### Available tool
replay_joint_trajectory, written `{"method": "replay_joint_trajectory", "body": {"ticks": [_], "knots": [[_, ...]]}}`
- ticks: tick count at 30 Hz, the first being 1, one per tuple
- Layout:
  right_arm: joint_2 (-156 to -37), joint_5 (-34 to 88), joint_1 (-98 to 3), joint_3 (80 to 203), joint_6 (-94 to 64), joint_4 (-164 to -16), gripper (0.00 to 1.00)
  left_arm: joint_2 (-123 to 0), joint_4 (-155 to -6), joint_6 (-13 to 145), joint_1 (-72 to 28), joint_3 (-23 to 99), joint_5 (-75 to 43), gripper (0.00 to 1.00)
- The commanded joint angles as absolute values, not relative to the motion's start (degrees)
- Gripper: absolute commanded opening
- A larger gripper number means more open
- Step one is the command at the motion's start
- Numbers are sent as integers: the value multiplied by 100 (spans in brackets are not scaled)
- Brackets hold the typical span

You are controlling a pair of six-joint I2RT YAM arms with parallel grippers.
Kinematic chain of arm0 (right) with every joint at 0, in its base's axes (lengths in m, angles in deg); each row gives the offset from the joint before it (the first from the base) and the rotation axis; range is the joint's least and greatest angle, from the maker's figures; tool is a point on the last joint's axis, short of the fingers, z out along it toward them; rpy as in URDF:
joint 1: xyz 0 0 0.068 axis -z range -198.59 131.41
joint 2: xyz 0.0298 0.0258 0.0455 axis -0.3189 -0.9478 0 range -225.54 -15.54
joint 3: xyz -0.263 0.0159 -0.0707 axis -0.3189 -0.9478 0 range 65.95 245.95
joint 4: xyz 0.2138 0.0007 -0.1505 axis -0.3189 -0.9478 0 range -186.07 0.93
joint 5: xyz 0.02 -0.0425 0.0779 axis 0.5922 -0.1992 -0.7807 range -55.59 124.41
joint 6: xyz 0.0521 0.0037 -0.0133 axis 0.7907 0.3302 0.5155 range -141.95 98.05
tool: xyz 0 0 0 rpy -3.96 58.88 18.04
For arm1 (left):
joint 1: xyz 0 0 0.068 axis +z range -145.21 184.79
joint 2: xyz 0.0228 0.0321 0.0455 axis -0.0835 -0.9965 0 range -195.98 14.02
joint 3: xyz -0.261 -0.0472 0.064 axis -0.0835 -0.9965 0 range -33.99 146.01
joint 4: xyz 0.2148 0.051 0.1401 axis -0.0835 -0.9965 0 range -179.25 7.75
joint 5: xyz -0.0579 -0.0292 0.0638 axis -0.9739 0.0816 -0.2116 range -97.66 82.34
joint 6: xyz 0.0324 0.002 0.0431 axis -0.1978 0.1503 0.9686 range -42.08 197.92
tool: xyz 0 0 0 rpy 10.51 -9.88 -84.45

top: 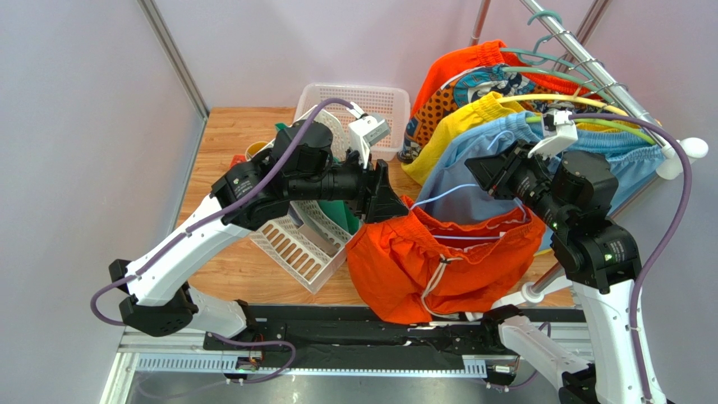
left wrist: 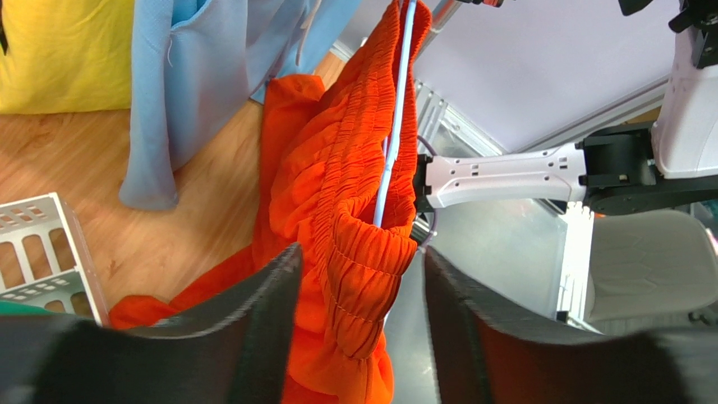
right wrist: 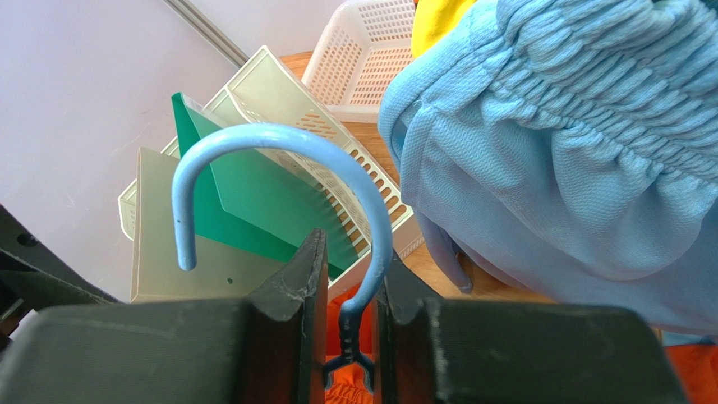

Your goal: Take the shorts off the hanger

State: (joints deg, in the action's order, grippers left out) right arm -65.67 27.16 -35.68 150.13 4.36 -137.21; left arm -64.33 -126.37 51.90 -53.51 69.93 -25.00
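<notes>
At the table's near edge the orange shorts (top: 438, 261) sag from a pale blue hanger (right wrist: 270, 135). Their waistband lies between the parted fingers of the left gripper (left wrist: 362, 269), whose arm reaches rightward. The right gripper (right wrist: 352, 252), wrist raised, pinches the hanger's hook. To the left, a slotted white rack (top: 295, 248) holds a green board (right wrist: 244, 202) and a beige board (right wrist: 164, 252). Behind, the light blue shorts (top: 472, 168) hang on the rail (top: 590, 67), and a white basket (top: 371, 101) sits farthest.

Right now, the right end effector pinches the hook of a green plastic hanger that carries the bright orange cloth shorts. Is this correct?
Only the colour is wrong: the plastic hanger is light blue, not green, as the right wrist view shows. The right end effector does pinch its hook, and it carries the bright orange cloth shorts.
</notes>
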Motion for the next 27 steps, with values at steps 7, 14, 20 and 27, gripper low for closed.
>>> {"method": "replay_joint_trajectory", "body": {"ticks": [7,14,20,27], "knots": [[-6424,2650,-3582,15006,565,-13416,0,-6175,-12470,5173,-5322,6964,-2340,6],[-6257,3079,-3573,14874,741,-13539,0,-5630,-11979,4998,-5287,6375,-1900,0],[-6186,3405,-3582,14699,1223,-13645,0,-5270,-11855,4848,-5269,6041,-1777,0],[-5914,3968,-3582,14321,2260,-13636,0,-4689,-11749,4646,-5251,5514,-1294,0]]}}
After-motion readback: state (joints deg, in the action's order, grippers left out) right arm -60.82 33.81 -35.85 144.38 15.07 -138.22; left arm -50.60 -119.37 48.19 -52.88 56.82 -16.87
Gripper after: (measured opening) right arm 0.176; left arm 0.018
